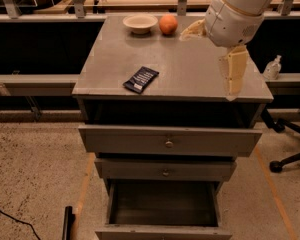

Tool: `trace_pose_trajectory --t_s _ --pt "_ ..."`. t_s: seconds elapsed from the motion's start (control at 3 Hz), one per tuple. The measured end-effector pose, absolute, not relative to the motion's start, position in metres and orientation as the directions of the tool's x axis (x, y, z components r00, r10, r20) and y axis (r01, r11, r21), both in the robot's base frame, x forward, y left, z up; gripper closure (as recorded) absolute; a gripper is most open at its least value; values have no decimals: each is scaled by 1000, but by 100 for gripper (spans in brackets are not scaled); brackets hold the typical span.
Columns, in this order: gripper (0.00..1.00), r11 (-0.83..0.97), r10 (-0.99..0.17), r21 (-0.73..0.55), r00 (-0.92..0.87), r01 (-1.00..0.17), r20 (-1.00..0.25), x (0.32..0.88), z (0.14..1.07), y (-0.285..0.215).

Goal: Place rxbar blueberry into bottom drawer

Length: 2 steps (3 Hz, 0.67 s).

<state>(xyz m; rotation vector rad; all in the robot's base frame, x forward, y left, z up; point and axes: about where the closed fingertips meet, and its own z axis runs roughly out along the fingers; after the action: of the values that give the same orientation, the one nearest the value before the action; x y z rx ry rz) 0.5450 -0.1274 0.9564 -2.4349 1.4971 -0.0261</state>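
The rxbar blueberry (pixel 141 79), a flat dark navy bar with a white end strip, lies on the grey cabinet top (pixel 190 69), left of centre near the front edge. The bottom drawer (pixel 163 204) is pulled out, and its dark interior is empty. My gripper (pixel 234 81) hangs from the white arm above the right side of the cabinet top. It is well to the right of the bar and holds nothing that I can see.
A cream bowl (pixel 140 23) and an orange fruit (pixel 168 24) sit at the back of the cabinet top. The top drawer (pixel 168 142) is pulled partly out. The middle drawer (pixel 165 170) sits below it. An office chair base (pixel 285 156) stands at the right.
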Motion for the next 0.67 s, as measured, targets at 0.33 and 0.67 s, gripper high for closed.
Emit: trace_pose_trajectory --t_s 0.33,0.67 --pt "0 -497 -839 -266 536 -826 -95 560 952 -119" --pt "0 -624 -749 -282 661 -729 -50 585 947 -105"
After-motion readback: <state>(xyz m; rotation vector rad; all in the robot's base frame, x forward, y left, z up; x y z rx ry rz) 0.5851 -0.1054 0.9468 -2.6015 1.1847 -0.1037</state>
